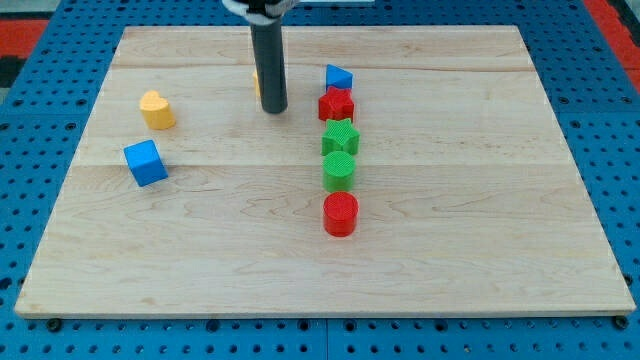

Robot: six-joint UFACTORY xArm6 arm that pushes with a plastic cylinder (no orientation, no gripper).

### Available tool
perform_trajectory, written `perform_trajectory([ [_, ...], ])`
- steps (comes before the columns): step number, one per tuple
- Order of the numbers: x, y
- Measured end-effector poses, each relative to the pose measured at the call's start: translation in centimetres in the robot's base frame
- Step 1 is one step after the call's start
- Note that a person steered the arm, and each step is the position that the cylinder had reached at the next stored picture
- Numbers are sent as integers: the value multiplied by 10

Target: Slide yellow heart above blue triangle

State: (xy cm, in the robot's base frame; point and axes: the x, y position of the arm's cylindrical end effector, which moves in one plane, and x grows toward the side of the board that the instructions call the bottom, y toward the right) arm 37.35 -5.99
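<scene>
The yellow heart [157,110] lies on the wooden board at the view's left. The blue triangle [339,77] sits near the top middle, at the head of a column of blocks. My tip [274,109] rests on the board between them, a short way left of the blue triangle and well right of the yellow heart, touching neither. A sliver of another yellow block [256,83] shows behind the rod; its shape is hidden.
Below the blue triangle a column runs down: red star [336,104], green star [340,137], green cylinder [339,170], red cylinder [341,214]. A blue cube [146,162] lies just below the yellow heart. The board [480,250] sits on a blue pegboard surface.
</scene>
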Motion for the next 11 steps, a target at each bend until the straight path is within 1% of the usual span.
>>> perform_trajectory([
  [1,35,-39],
  [2,48,-110],
  [3,24,-161],
  [4,5,-169],
  [5,2,-147],
  [6,-42,-150],
  [7,-46,-130],
  [8,-19,-122],
  [9,-12,-105],
  [11,-64,-98],
])
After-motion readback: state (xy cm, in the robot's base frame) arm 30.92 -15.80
